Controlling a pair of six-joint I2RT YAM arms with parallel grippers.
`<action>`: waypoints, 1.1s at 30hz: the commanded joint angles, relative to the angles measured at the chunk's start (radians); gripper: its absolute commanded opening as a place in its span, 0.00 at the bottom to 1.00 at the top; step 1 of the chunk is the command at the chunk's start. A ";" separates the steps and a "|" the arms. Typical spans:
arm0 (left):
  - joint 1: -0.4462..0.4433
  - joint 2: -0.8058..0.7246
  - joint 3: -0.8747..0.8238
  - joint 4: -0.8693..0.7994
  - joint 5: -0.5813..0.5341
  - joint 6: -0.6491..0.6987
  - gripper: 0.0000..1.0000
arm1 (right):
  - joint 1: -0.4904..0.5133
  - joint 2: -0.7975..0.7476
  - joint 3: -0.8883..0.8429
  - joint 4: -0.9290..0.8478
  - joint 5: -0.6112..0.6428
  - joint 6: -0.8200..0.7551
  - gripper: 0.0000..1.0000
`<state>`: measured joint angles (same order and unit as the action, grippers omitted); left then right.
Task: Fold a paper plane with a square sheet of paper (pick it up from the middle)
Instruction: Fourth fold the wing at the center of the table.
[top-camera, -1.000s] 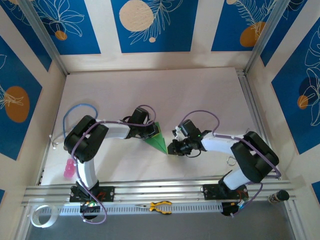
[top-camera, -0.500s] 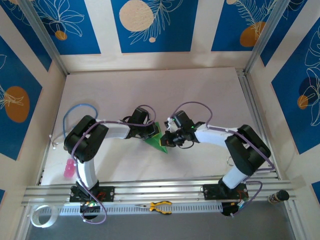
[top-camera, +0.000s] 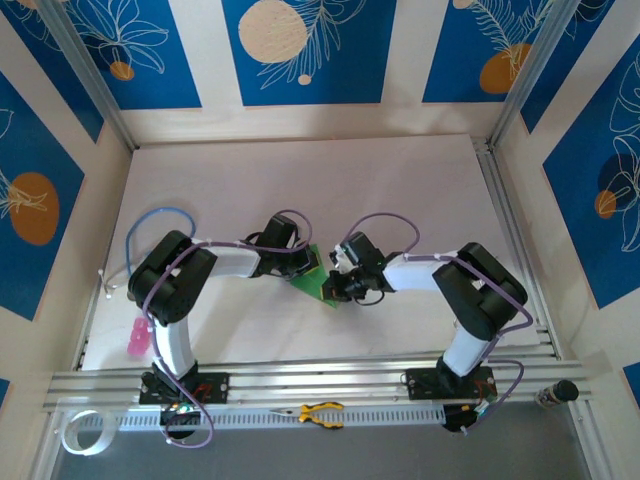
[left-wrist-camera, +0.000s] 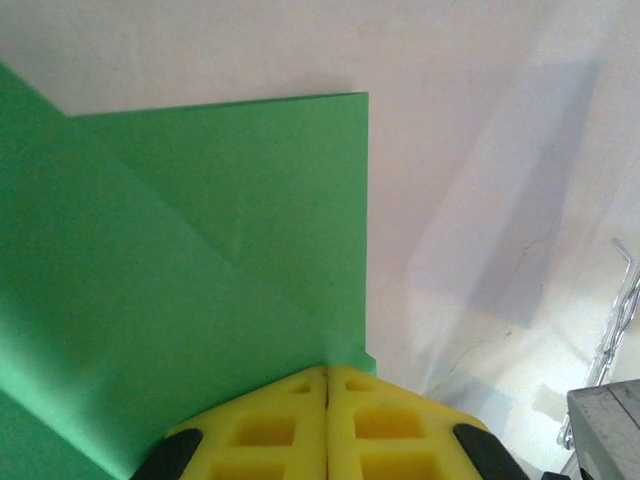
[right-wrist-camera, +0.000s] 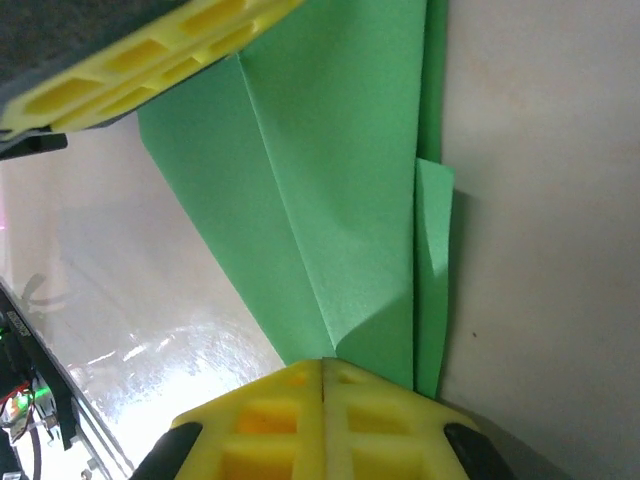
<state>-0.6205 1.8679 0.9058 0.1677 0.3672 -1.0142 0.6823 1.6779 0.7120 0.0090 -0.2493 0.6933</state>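
Observation:
The green sheet of paper (top-camera: 311, 280) lies on the white table between the two arms, folded into a pointed shape with diagonal creases (left-wrist-camera: 200, 250). My left gripper (top-camera: 304, 267) is shut, and its yellow tips (left-wrist-camera: 327, 372) rest on the paper near one straight edge. My right gripper (top-camera: 336, 288) is also shut. Its tips (right-wrist-camera: 322, 364) touch the paper's narrow end, where a flap (right-wrist-camera: 330, 200) stands slightly raised. In the right wrist view, the left gripper's yellow fingers (right-wrist-camera: 150, 60) lie over the paper's far end. The paper seems to be pinched between each pair of jaws.
A pink object (top-camera: 137, 338) lies at the table's left edge, with a blue cable (top-camera: 160, 213) behind it. Yellow-handled pliers (top-camera: 320, 412) and a tape roll (top-camera: 82, 430) sit on the front rail (top-camera: 300, 378). Metal frame posts stand at the corners.
My right arm has swung left up to the paper's tip and its jaws have closed. The left arm and the paper have stayed put.

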 joint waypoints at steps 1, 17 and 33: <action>-0.001 0.043 -0.016 -0.056 -0.035 0.018 0.08 | 0.006 -0.026 -0.075 -0.049 0.005 0.023 0.01; -0.003 0.074 -0.013 -0.038 -0.059 -0.003 0.08 | -0.006 -0.197 -0.256 -0.037 0.029 0.016 0.01; -0.020 0.132 0.089 -0.061 -0.054 0.030 0.08 | -0.078 -0.570 -0.276 0.018 0.222 0.063 0.00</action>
<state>-0.6334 1.9480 0.9947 0.1978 0.3813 -1.0115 0.6155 1.1137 0.4152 0.0021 -0.1013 0.7280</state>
